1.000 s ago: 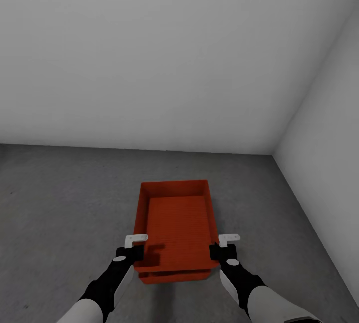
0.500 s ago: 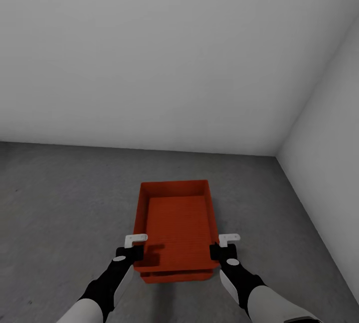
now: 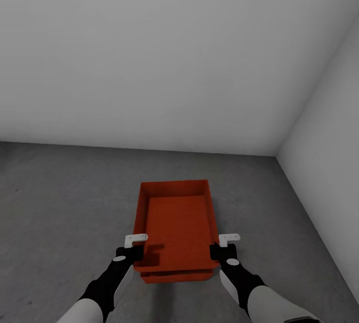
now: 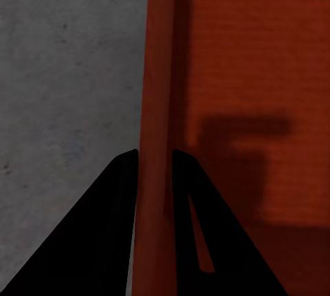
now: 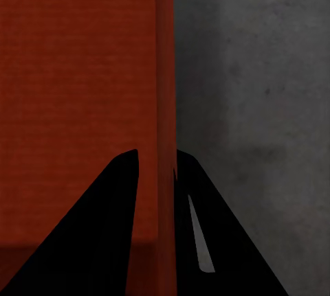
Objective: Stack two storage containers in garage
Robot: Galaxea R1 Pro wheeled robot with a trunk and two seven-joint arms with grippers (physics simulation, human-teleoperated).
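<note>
Two orange-red storage containers are lined up, the upper container (image 3: pixel 175 225) held above the lower container (image 3: pixel 174 276) on the grey concrete floor (image 3: pixel 60 198) near the white wall corner. Left tool (image 3: pixel 133 245) pinches the upper bin's left rim; right tool (image 3: pixel 223 245) pinches its right rim.

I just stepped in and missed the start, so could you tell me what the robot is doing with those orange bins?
The robot holds the upper storage container by its two long walls, the left claw shut on one rim and the right claw shut on the other. Beneath it, the lower storage container shows at the near edge, but the two are not yet nested as a stack. They sit over the grey concrete floor, near a corner of the white walls.
</note>
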